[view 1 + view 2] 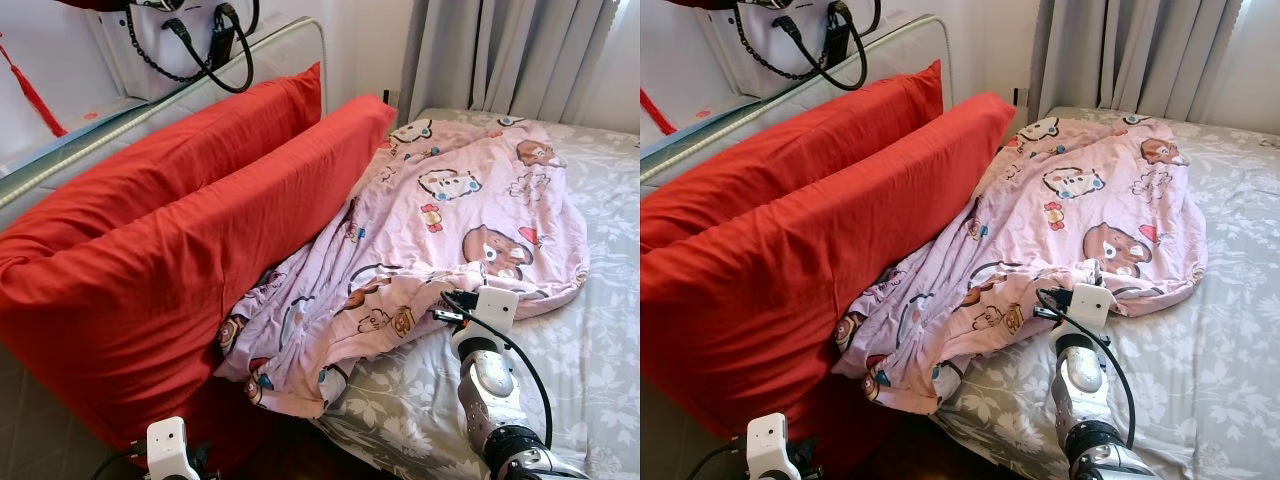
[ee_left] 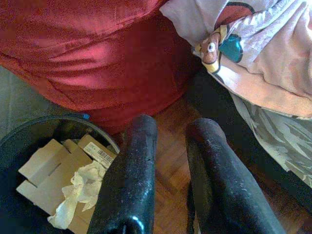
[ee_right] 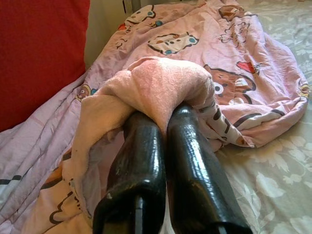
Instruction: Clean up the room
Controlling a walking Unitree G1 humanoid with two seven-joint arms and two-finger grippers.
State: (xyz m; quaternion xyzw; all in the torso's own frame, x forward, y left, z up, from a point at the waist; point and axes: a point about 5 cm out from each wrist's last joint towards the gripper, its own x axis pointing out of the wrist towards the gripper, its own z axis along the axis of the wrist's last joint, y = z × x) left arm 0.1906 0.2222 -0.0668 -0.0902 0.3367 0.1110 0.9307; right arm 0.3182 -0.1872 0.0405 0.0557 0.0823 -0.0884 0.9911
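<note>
A white handbag point(image 1: 190, 40) with black handles sits on the headboard ledge at far left. Below it two red pillows point(image 1: 180, 240) lean against the headboard. The left hand point(image 2: 168, 146) hangs low beside the bed, its fingers slightly parted and gripping nothing, above a dark bin point(image 2: 29, 141) holding what looks like cardboard and crumpled paper. The pink cartoon-print blanket point(image 1: 440, 210) lies rumpled across the grey floral bed point(image 1: 590, 340). The right hand point(image 3: 161, 122) is clamped on a fold of that blanket near its lower edge.
</note>
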